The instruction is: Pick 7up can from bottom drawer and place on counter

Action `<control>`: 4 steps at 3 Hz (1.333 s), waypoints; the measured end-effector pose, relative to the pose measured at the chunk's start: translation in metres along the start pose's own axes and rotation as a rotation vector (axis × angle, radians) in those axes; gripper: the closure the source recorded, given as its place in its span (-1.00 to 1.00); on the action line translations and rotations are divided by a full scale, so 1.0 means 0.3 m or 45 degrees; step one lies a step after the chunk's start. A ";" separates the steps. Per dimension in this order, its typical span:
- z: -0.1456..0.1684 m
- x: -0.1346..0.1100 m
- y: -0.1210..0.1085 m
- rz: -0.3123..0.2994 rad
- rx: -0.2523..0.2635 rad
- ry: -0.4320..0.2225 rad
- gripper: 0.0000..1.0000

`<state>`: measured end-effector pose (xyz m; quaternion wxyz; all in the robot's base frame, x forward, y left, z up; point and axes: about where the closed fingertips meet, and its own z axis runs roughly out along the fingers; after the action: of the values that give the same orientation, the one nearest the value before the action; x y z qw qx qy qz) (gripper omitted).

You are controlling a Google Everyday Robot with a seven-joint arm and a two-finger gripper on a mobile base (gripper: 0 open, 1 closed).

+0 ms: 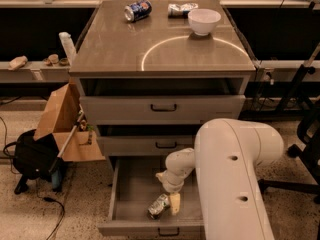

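**Op:** Where's the gripper rn?

**Spotter:** Your gripper (173, 203) is down inside the bottom drawer (131, 184), near the front, right of centre. The drawer is pulled out w/ its grey floor showing. The big white arm (235, 179) comes in from the lower right and hides the drawer's right side.

**Op:** And the 7up can?

**Spotter:** The 7up can (159, 206) is lying on its side on the drawer floor, close to the front wall. It's just left of your gripper, touching it or v. nearly, can't say which.

**Op:** Claw spread or pinching it?

**Spotter:** Spread, it's fully open. The can isn't lifted, it sits on the drawer floor.

**Op:** Counter?

**Spotter:** The counter (165, 44) is up top w/ a pale arc mark. At the back there's a blue can (137, 10) on its side. A foil packet (181, 9) lies right of that can, and a white bowl (204, 21) sits upright at back right. The front half of the counter is bare.

**Op:** Other drawers?

**Spotter:** The top drawer (162, 108) and the middle drawer (145, 145) are each out a bit, far less than the bottom one. A cardboard box (62, 119) and a black bag (32, 154) are on the floor to the left.
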<state>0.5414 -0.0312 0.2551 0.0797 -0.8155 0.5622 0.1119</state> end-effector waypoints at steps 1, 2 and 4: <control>0.075 0.036 -0.006 0.017 -0.019 0.002 -1.00; 0.117 0.054 -0.026 0.013 -0.026 -0.001 -1.00; 0.307 0.059 -0.053 0.004 -0.115 -0.083 -1.00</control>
<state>0.5536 -0.0180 0.1618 0.0608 -0.8132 0.5551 0.1638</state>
